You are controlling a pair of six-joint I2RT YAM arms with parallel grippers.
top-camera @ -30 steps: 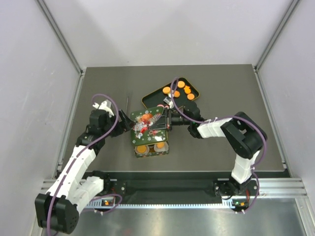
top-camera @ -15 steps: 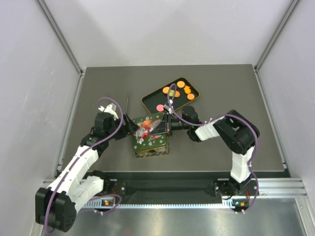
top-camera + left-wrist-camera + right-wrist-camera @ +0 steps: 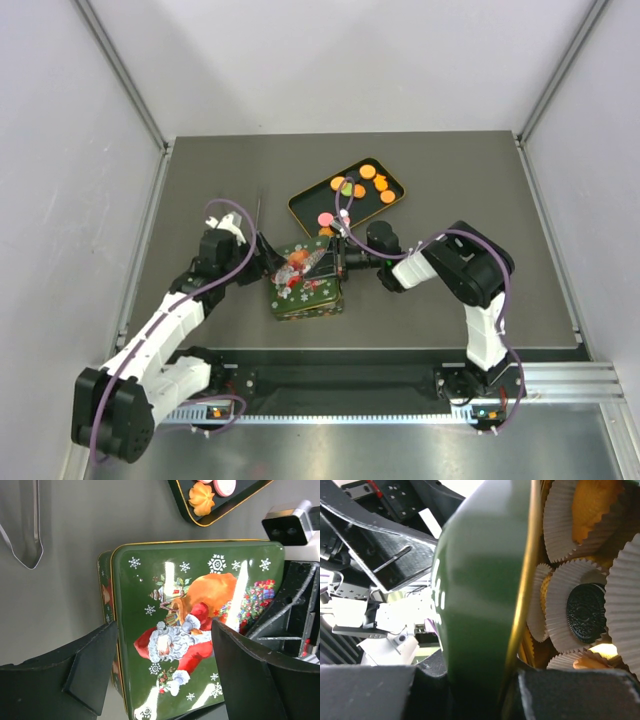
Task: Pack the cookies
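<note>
tin lid (image 3: 200,630): glossy printed metal, heavy glare. table (image 3: 70,580): matt grey. cups (image 3: 570,525): pleated white paper. left gripper (image 3: 165,665): matt black plastic.

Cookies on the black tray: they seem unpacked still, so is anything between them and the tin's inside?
Yes: the Santa lid, clamped in the right gripper, lies over the tin and covers its opening from above. The tray's cookies have no way in.

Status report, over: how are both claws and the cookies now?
Left claw open, astride the Santa lid. Right claw shut on lid edge. Cookies in tin under lid, more on tray. Lid in the way.
</note>
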